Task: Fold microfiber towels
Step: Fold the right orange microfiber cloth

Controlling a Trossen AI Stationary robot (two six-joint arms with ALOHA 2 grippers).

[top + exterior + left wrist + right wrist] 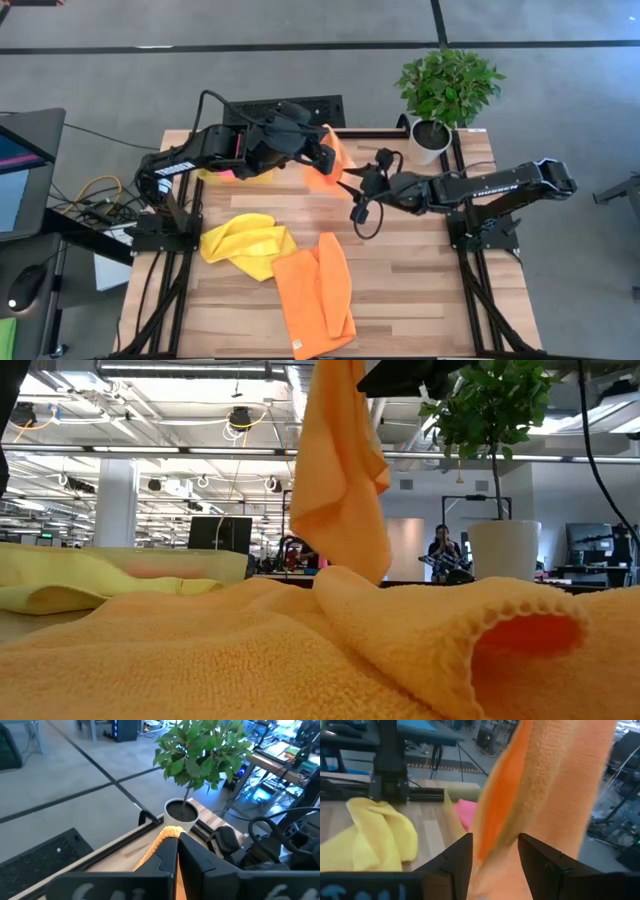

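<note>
1. Slippage was the main risk: the left gripper (322,152) held the hanging orange towel (328,158) by one pinched corner, near the potted plant (446,90).
2. The right gripper (352,185), jaws wide around the hanging cloth, could close on a bunched fold.
3. The towel's long axis hung vertical, pointing down at the surface (430,280).

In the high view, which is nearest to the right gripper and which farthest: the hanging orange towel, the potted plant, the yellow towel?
From the right gripper:
1. The hanging orange towel, right at its fingertips, held up by the left gripper.
2. The potted plant, at the table's far right corner.
3. The yellow towel, crumpled on the table's left side.
</note>
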